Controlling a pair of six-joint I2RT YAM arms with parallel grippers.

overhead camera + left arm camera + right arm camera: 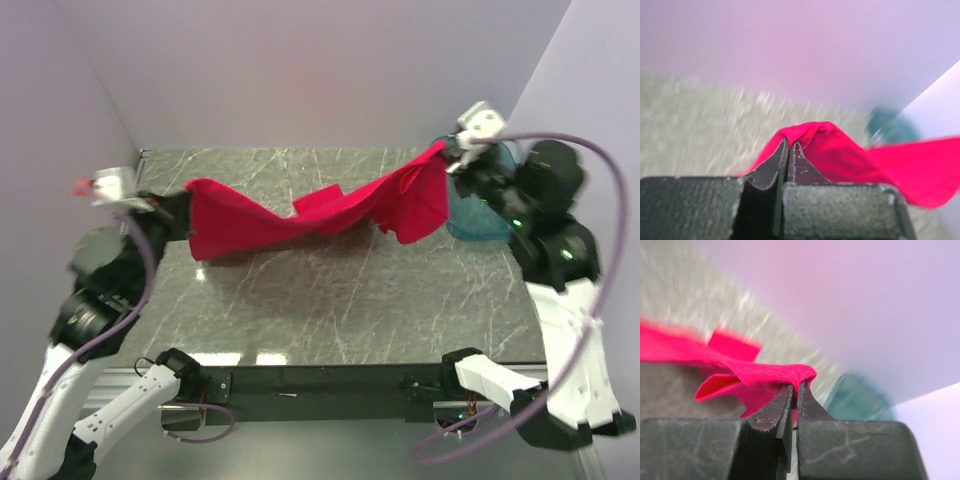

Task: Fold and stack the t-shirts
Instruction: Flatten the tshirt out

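A bright red t-shirt hangs stretched across the table between my two grippers, sagging in the middle and lifted at both ends. My left gripper is shut on its left edge; in the left wrist view the cloth bunches over the closed tips. At the far right my right gripper is shut on the other end. The right wrist view has a fold of red cloth pinched between the closed tips.
A teal see-through plastic tub stands at the back right, just beside the right gripper, also seen as the tub in the right wrist view. The grey marble table meets lilac walls at back and sides.
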